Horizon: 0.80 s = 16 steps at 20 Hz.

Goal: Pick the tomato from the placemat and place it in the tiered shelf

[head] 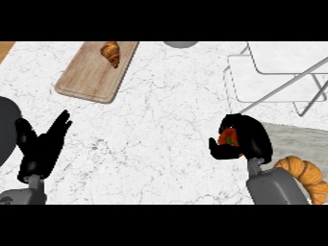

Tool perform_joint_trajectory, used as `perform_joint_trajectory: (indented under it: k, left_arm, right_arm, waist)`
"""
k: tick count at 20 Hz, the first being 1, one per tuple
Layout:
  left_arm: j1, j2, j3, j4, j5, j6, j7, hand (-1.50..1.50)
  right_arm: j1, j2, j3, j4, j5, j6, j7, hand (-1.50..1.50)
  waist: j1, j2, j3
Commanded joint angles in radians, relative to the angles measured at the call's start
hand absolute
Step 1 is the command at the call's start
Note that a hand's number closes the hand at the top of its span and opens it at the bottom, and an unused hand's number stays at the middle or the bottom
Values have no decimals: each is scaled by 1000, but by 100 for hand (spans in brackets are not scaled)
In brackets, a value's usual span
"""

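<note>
Right hand (246, 144) curled round tomato (229, 137) at placemat's (305, 141) left edge; tiered shelf (283, 72) beyond. Left hand (42, 146) rests, fingers spread, near counter's left edge.

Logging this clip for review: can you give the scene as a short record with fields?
right hand: curled round the tomato, at the placemat's left edge
left hand: open, resting at lower left
placemat: grey, holds a croissant
tiered shelf: white, upper right, no tomato in it
cutting board: wooden, upper left, pastry on it
</note>
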Motion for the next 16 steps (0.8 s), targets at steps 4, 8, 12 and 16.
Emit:
perform_joint_trajectory:
  k: [4,8,12,16]
  left_arm:
    - [59,-1,15,16,11,-17,-24,0]
    - [62,4,34,13,27,-25,-17,0]
    - [52,-16,17,26,2,-15,-38,0]
    - [23,-31,-5,-9,-14,13,23,0]
  right_arm:
    - [42,-34,128,-467,-112,226,-34,150]
    - [0,-66,65,-743,-118,306,133,150]
    - [-108,-64,-73,-907,-193,425,347,150]
    - [-251,-115,-264,-971,-357,546,492,150]
  waist:
    - [-49,-7,-6]
    - [-51,-6,-6]
    - [-39,2,-6]
    - [-36,4,-5]
